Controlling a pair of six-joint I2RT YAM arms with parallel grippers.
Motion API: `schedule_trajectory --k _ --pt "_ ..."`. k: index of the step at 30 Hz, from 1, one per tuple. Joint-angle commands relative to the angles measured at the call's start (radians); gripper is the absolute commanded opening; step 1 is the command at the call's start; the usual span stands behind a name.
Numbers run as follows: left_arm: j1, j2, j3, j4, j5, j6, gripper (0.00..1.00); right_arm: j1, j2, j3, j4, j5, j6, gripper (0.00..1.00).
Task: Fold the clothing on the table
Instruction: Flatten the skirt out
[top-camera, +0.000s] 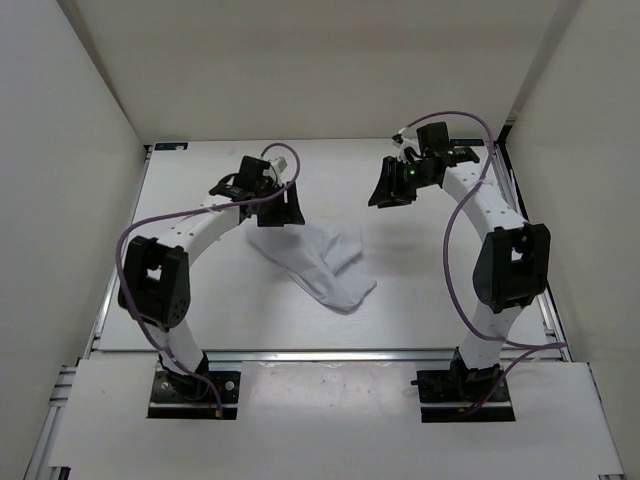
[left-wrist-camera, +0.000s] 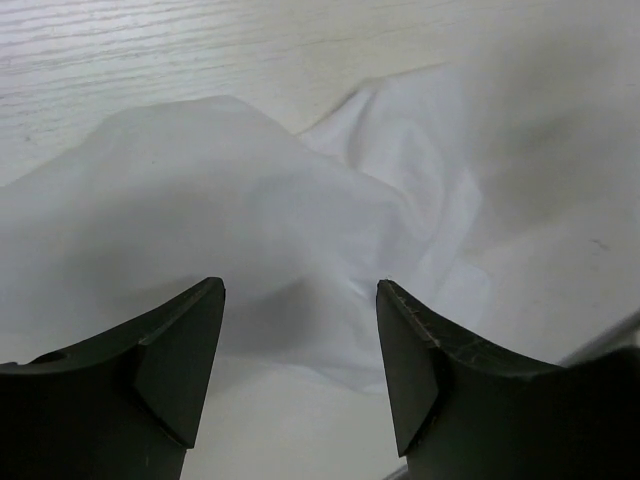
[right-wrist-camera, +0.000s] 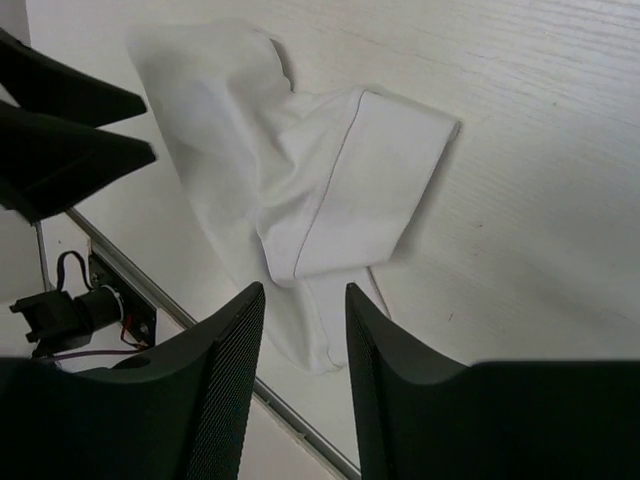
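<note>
— Your left gripper (left-wrist-camera: 300, 300) is closest to the work. Its jaws stand wide apart and there is nothing between them.
— And where is the clothing (left-wrist-camera: 250, 220) from it?
— Just beyond and below its fingertips, lying crumpled on the table (left-wrist-camera: 150, 50). You hover over one end of it. From that end, its long axis runs away from this gripper, slantwise toward your right arm's side.
— Which arm should take it?
— The left one, I think, because it is much nearer. Your right gripper (right-wrist-camera: 303, 300) is farther off, lifted and well apart from the cloth. The clothing lies ahead of its fingers and lower down. Its jaws are parted also, but less wide, and they hold nothing.
</note>
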Motion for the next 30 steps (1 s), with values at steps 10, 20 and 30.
schedule_trajectory --k 10,20,30 --pt "-0.126 0.160 0.071 -0.119 -0.315 0.145 0.65 -0.032 -0.047 -0.044 0.012 -0.018 0.037 0.42" --pt "-0.185 0.169 0.407 -0.113 0.162 0.132 0.00 -0.087 -0.074 -0.081 0.006 0.096 0.072 0.37" --pt "-0.029 -0.093 0.331 -0.058 0.283 0.051 0.00 -0.145 -0.102 -0.121 0.016 0.169 0.075 0.36"
